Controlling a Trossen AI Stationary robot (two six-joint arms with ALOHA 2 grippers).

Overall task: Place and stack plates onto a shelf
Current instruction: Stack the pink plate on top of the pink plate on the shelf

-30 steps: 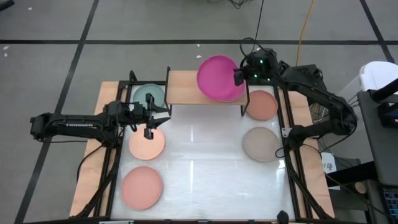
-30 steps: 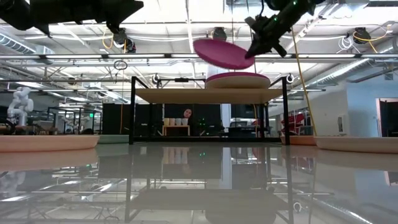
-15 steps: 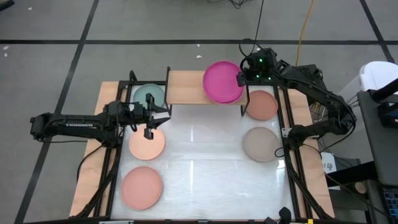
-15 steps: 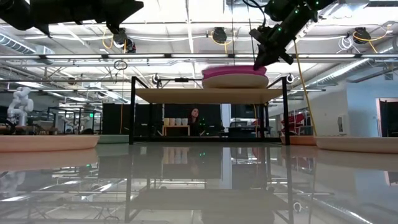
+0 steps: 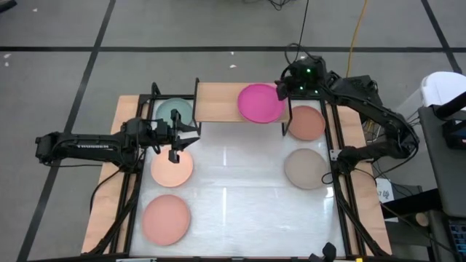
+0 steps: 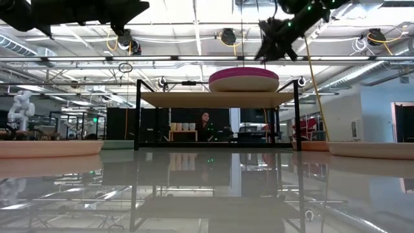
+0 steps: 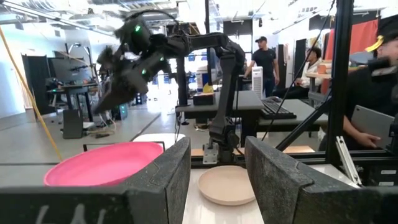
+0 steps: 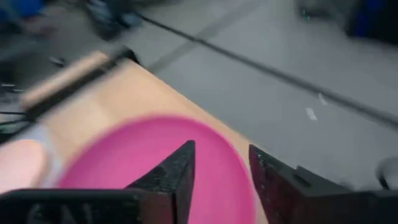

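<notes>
Change: magenta plate (image 5: 260, 102) now rests on the stack on the shelf (image 5: 218, 102); right gripper (image 5: 281, 89) has let go, fingers apart.
Left gripper (image 5: 177, 140): hovers over bench, fingers apart.

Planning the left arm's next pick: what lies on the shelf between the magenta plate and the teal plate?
Nothing: in the high view, bare shelf wood runs from the magenta plate to the shelf's left end, beside the teal plate.

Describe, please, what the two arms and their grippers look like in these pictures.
Both arms are dark, nearly black, and jointed. The left arm carries white lettering along its side; the right arm has green lights glowing near its wrist and black cables trailing behind. The left gripper and the right gripper each show two blocky, rough-textured dark fingers.
</notes>
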